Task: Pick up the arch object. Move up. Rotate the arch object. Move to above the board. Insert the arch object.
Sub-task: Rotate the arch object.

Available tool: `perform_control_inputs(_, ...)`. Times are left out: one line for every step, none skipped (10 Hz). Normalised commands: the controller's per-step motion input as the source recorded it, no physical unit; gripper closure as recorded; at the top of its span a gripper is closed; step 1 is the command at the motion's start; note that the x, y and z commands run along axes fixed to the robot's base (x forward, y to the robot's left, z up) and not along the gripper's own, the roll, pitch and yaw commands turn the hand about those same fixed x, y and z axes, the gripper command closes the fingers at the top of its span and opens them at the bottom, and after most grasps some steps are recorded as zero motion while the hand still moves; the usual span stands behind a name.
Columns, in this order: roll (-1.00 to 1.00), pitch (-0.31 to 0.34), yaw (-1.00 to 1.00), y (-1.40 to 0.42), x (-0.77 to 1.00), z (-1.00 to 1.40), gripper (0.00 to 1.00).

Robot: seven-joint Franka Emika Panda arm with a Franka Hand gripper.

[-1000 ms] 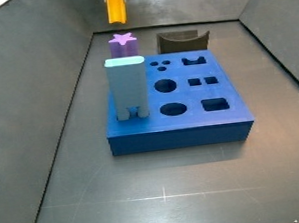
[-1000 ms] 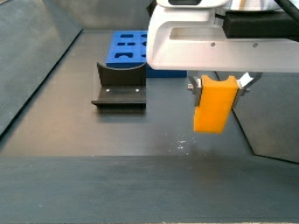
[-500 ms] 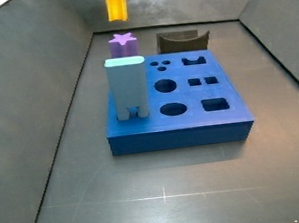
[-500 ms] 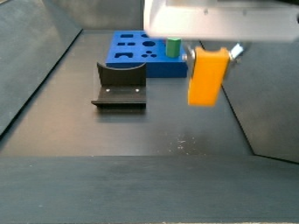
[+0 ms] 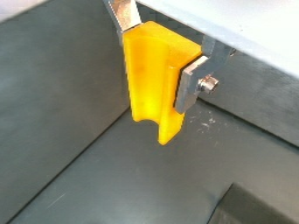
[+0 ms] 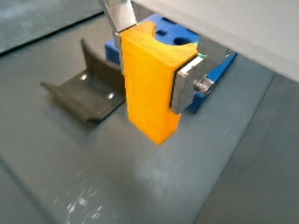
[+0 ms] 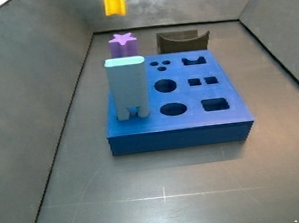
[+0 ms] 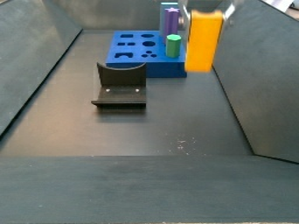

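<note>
The arch object (image 5: pixel 152 79) is an orange-yellow block with a notch in its lower end. It hangs upright, gripped between the silver fingers (image 5: pixel 191 83) of my gripper (image 5: pixel 158 54). In a wrist view the gripper (image 6: pixel 155 57) is shut on the arch object (image 6: pixel 149 96) above the dark floor. In a side view the arch object (image 8: pixel 204 39) is high up, beside and above the near end of the blue board (image 8: pixel 158 68). It also shows at the top edge of a side view (image 7: pixel 114 0), beyond the board (image 7: pixel 182 132). The gripper body is out of both side views.
A tall pale blue two-legged block (image 7: pixel 126 86), a purple star piece (image 7: pixel 122 41) and a green cylinder (image 8: pixel 174 45) stand in the board. The dark fixture (image 8: pixel 119 83) with a curved hollow stands on the floor by the board's end. Grey walls enclose the floor.
The gripper has risen with the arch object; its white body has left the side view and the arch object now sits higher, nearer the board's end.
</note>
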Motion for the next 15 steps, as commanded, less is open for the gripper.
perform_control_inputs(0.11,0.036,0.02,-0.99,-0.05,0.92,1.00)
perform_control_inputs(0.12,0.035,0.02,-0.82,-0.04,0.79,1.00)
perform_control_inputs(0.12,0.033,0.02,-0.58,-0.03,0.63,1.00)
perform_control_inputs(0.12,0.031,0.02,-0.40,-0.03,0.49,1.00)
perform_control_inputs(0.11,0.030,0.02,-0.22,-0.03,0.36,1.00)
perform_control_inputs(0.09,0.042,0.02,-0.01,-0.02,0.17,1.00)
perform_control_inputs(0.05,-0.033,-1.00,0.00,0.00,0.00,1.00)
perform_control_inputs(0.05,-0.034,-1.00,0.00,0.01,-0.04,1.00)
perform_control_inputs(0.05,-0.041,-1.00,0.01,0.01,-0.02,1.00)
perform_control_inputs(0.05,-0.044,-1.00,0.00,0.01,-0.02,1.00)
perform_control_inputs(0.05,-0.050,-1.00,0.00,0.01,-0.02,1.00)
perform_control_inputs(0.06,-0.055,-1.00,0.00,0.01,-0.02,1.00)
perform_control_inputs(0.06,-0.064,-1.00,0.00,0.01,-0.02,1.00)
perform_control_inputs(0.07,-0.070,-1.00,0.00,0.01,-0.02,1.00)
perform_control_inputs(0.08,-0.087,-1.00,0.00,0.01,-0.02,1.00)
